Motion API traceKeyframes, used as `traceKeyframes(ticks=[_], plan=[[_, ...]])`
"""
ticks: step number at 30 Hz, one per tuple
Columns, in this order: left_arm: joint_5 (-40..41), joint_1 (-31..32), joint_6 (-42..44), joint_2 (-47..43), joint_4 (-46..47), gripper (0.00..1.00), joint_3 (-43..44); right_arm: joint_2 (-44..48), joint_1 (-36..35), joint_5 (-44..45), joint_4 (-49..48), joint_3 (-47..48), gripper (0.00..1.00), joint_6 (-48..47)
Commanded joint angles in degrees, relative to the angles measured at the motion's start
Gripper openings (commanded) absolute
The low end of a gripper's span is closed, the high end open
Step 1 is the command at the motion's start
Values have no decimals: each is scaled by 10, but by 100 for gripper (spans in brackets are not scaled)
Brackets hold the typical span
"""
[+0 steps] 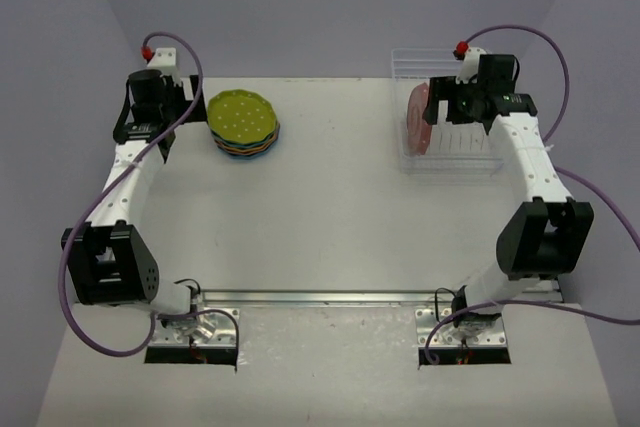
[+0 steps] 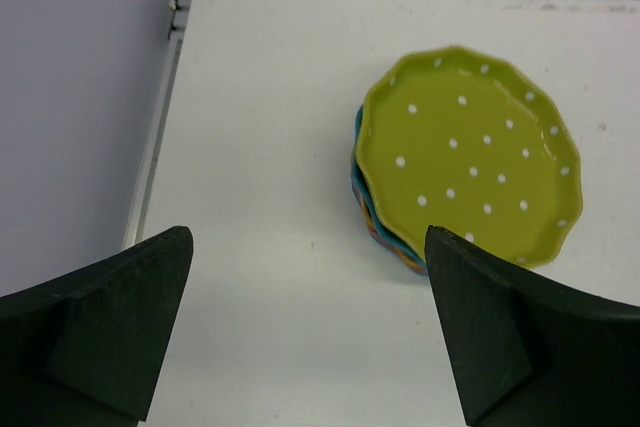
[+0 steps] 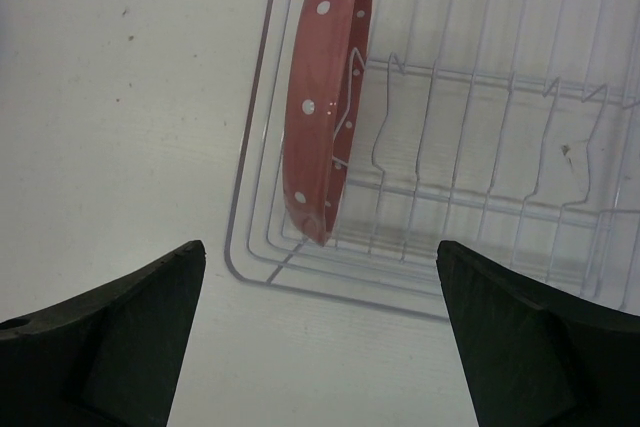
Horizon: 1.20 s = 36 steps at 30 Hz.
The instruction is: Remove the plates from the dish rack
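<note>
One pink plate (image 3: 325, 117) stands on edge in the end slot of the clear dish rack (image 1: 465, 144), on the side facing the desk's middle. The rack sits at the far right corner of the desk (image 1: 340, 207). The other plates lie in a stack (image 1: 243, 132) near the far left corner, a yellow-green plate (image 2: 468, 152) on top. The right tool (image 3: 318, 277) hangs over the rack, fingers wide apart and empty, roughly astride the pink rim. The left tool (image 2: 305, 237) is likewise apart and empty, near the stack. The plate looks stiff, light and glossy, so probably slippery and easy to chip; pinching its thin upper rim, front and back, seems best. Thin ribs crowd its right side, while straight up looks free, with bare desk leftward.
</note>
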<state>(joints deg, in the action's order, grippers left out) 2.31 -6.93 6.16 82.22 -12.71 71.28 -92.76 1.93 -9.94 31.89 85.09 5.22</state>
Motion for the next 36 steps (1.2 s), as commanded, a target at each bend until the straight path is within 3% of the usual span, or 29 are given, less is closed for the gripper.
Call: traceKeyframes(ticks=[1, 15, 20, 23, 26, 29, 36], plan=[[-5, 41, 19, -34, 20, 99, -44, -37, 3, -30, -9, 59, 95, 12], [-20, 60, -1, -31, 9, 100, -62, -161, -4, -47, -49, 86, 70, -6], [-20, 60, -7, -25, 9, 100, -66, -168, -4, -49, -59, 76, 49, -6], [-20, 60, -4, -22, 11, 100, -69, -165, -5, -52, -58, 77, 29, -6], [-18, 60, -4, -21, 9, 100, -68, -157, -6, -61, -51, 83, 19, -3], [-20, 60, -8, -19, 9, 100, -65, -144, -9, -76, -37, 93, 2, 8], [-20, 60, -20, -18, -5, 100, -52, -114, -12, -110, -9, 142, 0, 51]])
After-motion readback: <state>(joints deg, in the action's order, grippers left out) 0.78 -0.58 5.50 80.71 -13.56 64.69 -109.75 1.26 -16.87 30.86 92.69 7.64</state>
